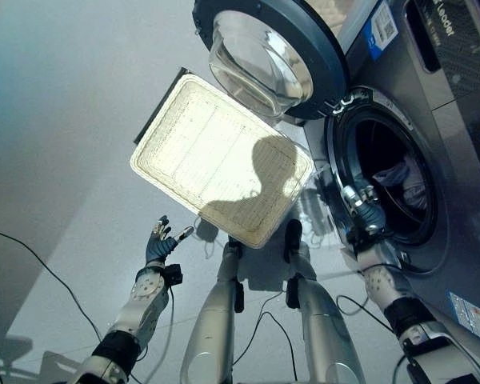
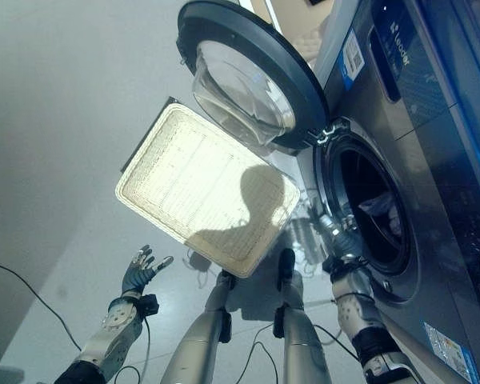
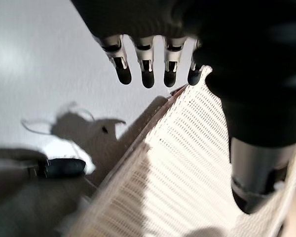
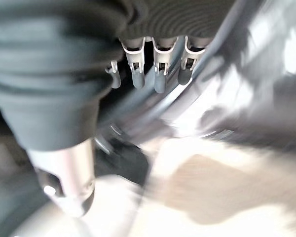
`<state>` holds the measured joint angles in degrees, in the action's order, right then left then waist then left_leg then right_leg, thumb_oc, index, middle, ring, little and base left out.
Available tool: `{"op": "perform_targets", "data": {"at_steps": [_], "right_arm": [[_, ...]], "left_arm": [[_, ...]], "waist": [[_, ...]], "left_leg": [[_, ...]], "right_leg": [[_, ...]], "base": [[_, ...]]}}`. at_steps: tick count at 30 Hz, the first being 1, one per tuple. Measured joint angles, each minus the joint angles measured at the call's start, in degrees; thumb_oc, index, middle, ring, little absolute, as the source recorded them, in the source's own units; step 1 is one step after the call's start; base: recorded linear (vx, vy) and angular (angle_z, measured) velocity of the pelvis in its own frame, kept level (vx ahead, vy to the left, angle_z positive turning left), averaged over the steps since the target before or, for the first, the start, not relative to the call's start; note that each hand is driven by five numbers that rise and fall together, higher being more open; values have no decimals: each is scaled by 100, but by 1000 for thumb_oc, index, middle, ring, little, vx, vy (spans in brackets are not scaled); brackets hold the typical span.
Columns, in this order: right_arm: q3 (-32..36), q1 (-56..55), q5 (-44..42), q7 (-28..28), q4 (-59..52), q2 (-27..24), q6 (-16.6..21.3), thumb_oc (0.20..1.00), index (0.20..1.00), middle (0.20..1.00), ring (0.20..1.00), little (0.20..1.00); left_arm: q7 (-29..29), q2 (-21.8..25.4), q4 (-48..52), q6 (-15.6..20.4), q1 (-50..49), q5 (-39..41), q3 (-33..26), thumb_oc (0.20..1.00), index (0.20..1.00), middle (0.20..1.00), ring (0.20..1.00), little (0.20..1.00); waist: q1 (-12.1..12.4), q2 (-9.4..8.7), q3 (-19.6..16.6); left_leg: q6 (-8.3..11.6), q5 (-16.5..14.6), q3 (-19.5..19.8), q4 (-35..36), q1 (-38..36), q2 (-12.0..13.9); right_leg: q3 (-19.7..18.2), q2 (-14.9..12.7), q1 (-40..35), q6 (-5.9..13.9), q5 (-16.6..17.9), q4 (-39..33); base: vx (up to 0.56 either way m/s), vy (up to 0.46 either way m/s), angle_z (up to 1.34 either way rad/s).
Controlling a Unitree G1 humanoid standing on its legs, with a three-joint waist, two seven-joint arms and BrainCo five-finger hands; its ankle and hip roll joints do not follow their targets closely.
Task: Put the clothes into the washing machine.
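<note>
Finishing the load: clothes sit in washing machine drum, basket empty; right hand at drum rim, left hand over floor, both relaxed, empty. Next prob: shut door.

The washing machine is dark grey with a blue sheen and carries blue-and-white labels. Its open door has a dark grey ring round clear glass, and the drum opening is black, with pale whitish clothes inside, just past the right hand. The basket, ahead of the left hand, is cream-white with a fine ribbed weave and a dark edge. The floor is plain pale grey.
</note>
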<state>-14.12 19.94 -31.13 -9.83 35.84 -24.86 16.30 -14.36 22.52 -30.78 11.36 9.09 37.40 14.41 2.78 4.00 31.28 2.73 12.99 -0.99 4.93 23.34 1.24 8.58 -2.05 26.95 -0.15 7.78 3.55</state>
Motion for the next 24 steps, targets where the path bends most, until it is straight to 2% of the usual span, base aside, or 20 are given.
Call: {"op": "perform_targets", "data": {"at_steps": [1,2,4,6,8,11,12,13,14,17,19,24], "right_arm": [[-203,-55,805,41,163,-139,-103,1000,1000,1000,1000,1000],[-293,-105,1246,187,433,-178,-216,1000,1000,1000,1000,1000],[-279,-191,1430,371,793,-109,-309,1000,1000,1000,1000,1000],[-276,-467,1507,613,1198,-3,-330,1000,1000,1000,1000,1000],[-222,-567,1464,763,1581,183,-452,1000,1000,1000,1000,1000],[17,-825,1052,1236,2672,682,-730,1000,1000,1000,1000,1000],[87,-909,1011,1285,2991,814,-845,1000,1000,1000,1000,1000],[87,-909,1011,1285,2991,814,-845,1000,1000,1000,1000,1000],[82,-1204,1019,1356,3112,870,-911,1000,1000,1000,1000,1000],[111,-1274,1046,1459,3512,920,-1086,1000,1000,1000,1000,1000],[78,-1506,1241,1662,3522,1003,-1249,1000,1000,1000,1000,1000],[-39,-1697,1387,1794,3478,1151,-1340,1000,1000,1000,1000,1000]], "left_arm": [[234,-113,-263,20,-62,145,-186,1000,1000,1000,1000,1000],[479,-161,-543,33,-134,233,-244,1000,1000,1000,1000,1000],[794,-180,-826,38,-245,290,-274,1000,1000,1000,1000,1000],[1253,-208,-1109,80,-465,287,-301,1000,1000,1000,1000,1000],[1538,-310,-1426,16,-482,277,-385,1000,1000,1000,1000,1000],[2120,-571,-2275,-88,-574,90,-451,1000,1000,1000,1000,1000],[2208,-662,-2587,-157,-603,-94,-437,1000,1000,1000,1000,1000],[2208,-662,-2587,-157,-603,-94,-437,1000,1000,1000,1000,1000],[2345,-755,-2711,-254,-783,-314,-426,1000,1000,1000,1000,1000],[2509,-883,-3295,-335,-813,-749,-426,1000,1000,1000,1000,1000],[2621,-890,-3489,-378,-994,-1157,-293,1000,1000,1000,1000,1000],[2626,-944,-3526,-312,-1031,-1847,82,1000,1000,1000,1000,1000]], "waist": [[-2,0,0],[-5,0,-1],[-15,-9,-42],[11,-5,-303],[68,-4,-356],[109,5,-926],[104,-5,-1135],[104,-5,-1135],[100,-16,-1504],[74,-58,-1748],[-21,-132,-2146],[-41,-227,-2624]], "left_leg": [[4,-10,21,1,-185,2],[-14,-49,42,1,-447,14],[-2,-111,96,-2,-744,23],[-4,-154,112,-21,-838,56],[-14,-163,108,-6,-1038,64],[-28,-257,108,11,-1292,60],[-35,-299,96,12,-1405,54],[-35,-299,96,12,-1405,54],[-35,-360,93,13,-1460,51],[-18,-456,45,43,-1795,51],[-21,-549,32,44,-1981,73],[-4,-643,31,42,-2263,90]], "right_leg": [[15,1,-200,0,-12,-22],[40,10,-502,-4,-27,-86],[84,19,-863,-5,-44,-181],[157,16,-1003,-52,-120,-183],[159,24,-1202,-69,-137,-205],[178,29,-1567,-51,-129,-427],[190,30,-1722,-39,-120,-524],[190,30,-1722,-39,-120,-524],[210,33,-1828,-38,-120,-642],[281,38,-2287,13,-75,-881],[285,62,-2478,-10,-169,-883],[286,83,-2750,-40,-291,-888]], "base": [[-3,-38,9],[23,-31,8],[50,-10,12],[69,2,18],[75,9,5],[83,1,3],[44,0,3],[82,25,0],[112,43,2],[114,36,-1],[143,15,3],[109,9,1]]}}
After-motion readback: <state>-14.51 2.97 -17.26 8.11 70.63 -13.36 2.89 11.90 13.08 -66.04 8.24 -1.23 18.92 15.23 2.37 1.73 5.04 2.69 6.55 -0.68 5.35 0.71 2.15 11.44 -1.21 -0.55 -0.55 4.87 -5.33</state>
